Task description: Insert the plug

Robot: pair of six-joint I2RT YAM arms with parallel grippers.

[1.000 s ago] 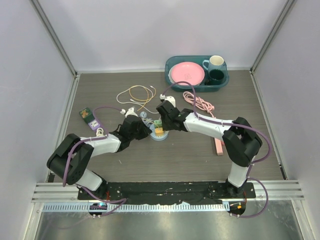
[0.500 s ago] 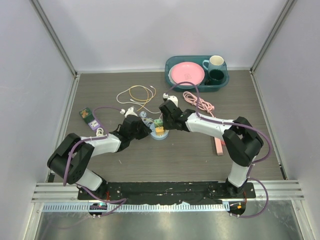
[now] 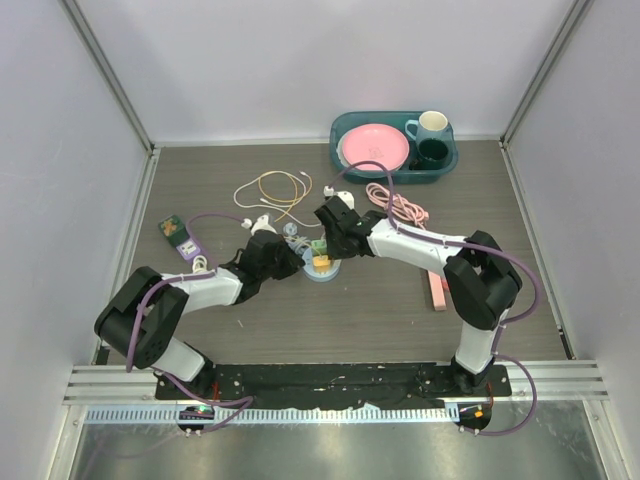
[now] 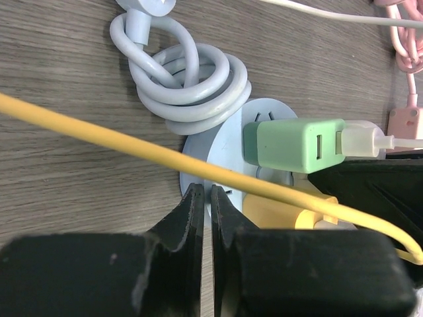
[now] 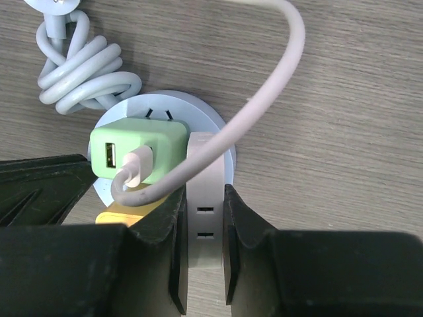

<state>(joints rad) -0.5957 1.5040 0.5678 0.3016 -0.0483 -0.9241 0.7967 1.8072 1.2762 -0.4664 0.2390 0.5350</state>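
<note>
A round pale blue socket hub (image 3: 318, 272) lies mid-table, with a green plug (image 3: 316, 246) and a yellow plug (image 3: 320, 262) standing in it. My right gripper (image 5: 203, 198) is shut on a white plug (image 5: 205, 165) that stands on the hub (image 5: 119, 115) next to the green plug (image 5: 135, 148). A white cable (image 5: 264, 99) runs from the green plug. My left gripper (image 4: 207, 195) is shut with a thin gap, its tips on the hub's rim (image 4: 198, 142). A yellow cable (image 4: 99, 135) crosses above it. In the top view the grippers (image 3: 292, 258) (image 3: 330, 238) meet at the hub.
The hub's coiled white cord (image 4: 178, 79) lies beside it. A teal tray (image 3: 395, 178) with a pink plate and two mugs stands at the back. A pink cable (image 3: 398, 207), loose yellow and white cables (image 3: 275, 190), a small green device (image 3: 175, 232) and a pink bar (image 3: 437, 292) lie around.
My right gripper has shifted slightly toward the far side over the hub, still holding the white plug. The left arm has stayed put.
</note>
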